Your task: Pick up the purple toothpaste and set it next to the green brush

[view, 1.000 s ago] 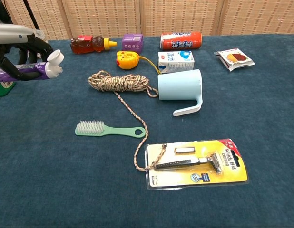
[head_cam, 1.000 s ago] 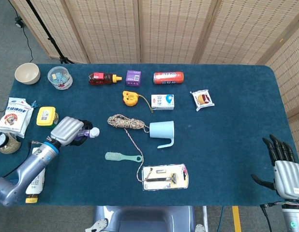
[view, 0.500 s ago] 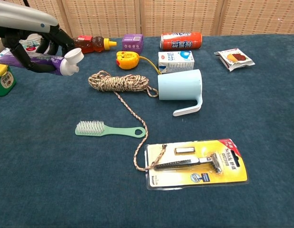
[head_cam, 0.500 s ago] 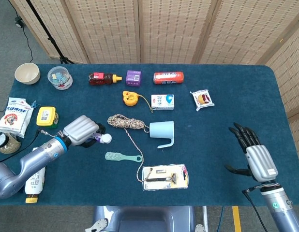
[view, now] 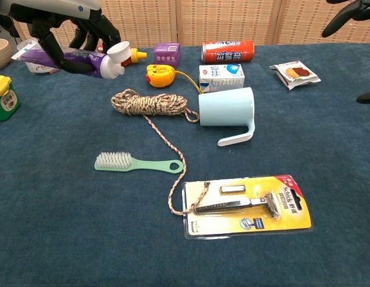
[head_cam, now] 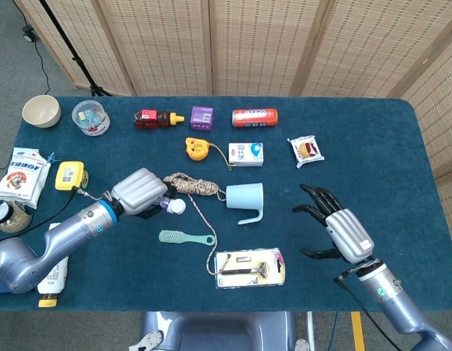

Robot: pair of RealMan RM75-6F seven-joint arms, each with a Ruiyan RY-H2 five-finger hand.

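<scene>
My left hand (head_cam: 140,193) (view: 65,27) grips the purple toothpaste (view: 74,58), a purple tube with a white cap (head_cam: 178,207), and holds it in the air, cap pointing right. The tube hangs above and to the left of the green brush (head_cam: 184,237) (view: 137,163), which lies flat on the blue cloth with its bristles at the left end. My right hand (head_cam: 339,228) is open over the right side of the table, fingers spread; in the chest view only its dark fingertips (view: 346,13) show at the top right corner.
A coiled rope (head_cam: 189,186) trails past the brush's handle end to a packaged razor (head_cam: 249,268). A pale blue cup (head_cam: 244,199) lies on its side to the right. A yellow tape measure (head_cam: 197,148), small carton (head_cam: 246,153), red can (head_cam: 254,117) and purple box (head_cam: 202,117) sit farther back.
My left hand has carried the toothpaste rightward from the left part of the table to near the rope coil. My right hand has come in from the far right toward the table's middle.
</scene>
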